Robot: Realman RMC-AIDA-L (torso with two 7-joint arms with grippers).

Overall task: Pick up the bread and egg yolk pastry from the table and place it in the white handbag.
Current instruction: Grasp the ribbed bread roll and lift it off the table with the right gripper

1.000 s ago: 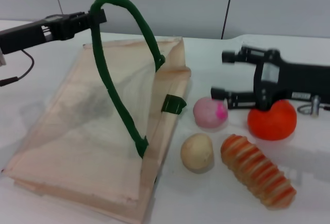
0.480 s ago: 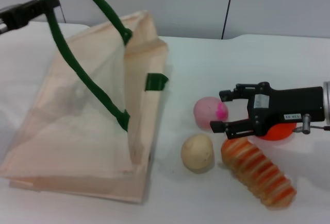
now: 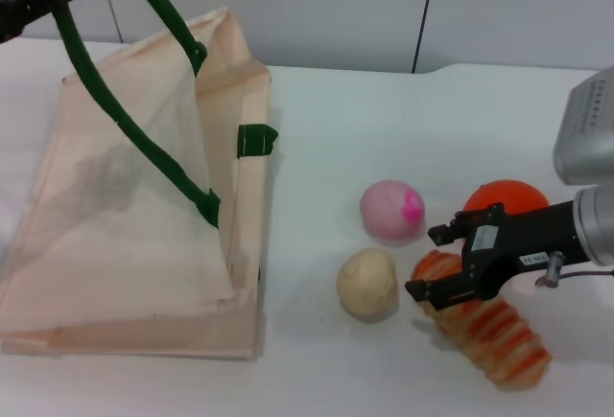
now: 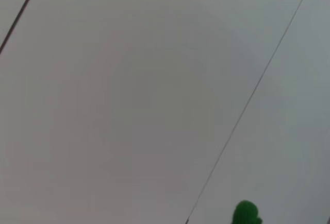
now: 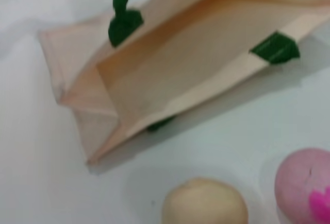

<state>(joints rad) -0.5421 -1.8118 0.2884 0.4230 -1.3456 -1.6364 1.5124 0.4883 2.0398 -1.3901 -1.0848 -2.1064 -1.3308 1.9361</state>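
Note:
The white handbag lies at the left with its mouth held open. My left gripper, at the top left, is shut on its dark green handle and holds it up. The bread lies at the front right. The egg yolk pastry sits just left of it. My right gripper is open over the bread's far-left end, one finger on each side. The right wrist view shows the bag's open mouth and the pastry. The left wrist view shows only a bit of handle.
A pink ball with a magenta spot sits behind the pastry and also shows in the right wrist view. A smooth orange ball lies behind my right gripper. A wall stands behind the white table.
My left gripper has pulled the handle up and to the left, dragging the bag leftward. My right gripper has come forward and down from the orange ball to the bread's end.

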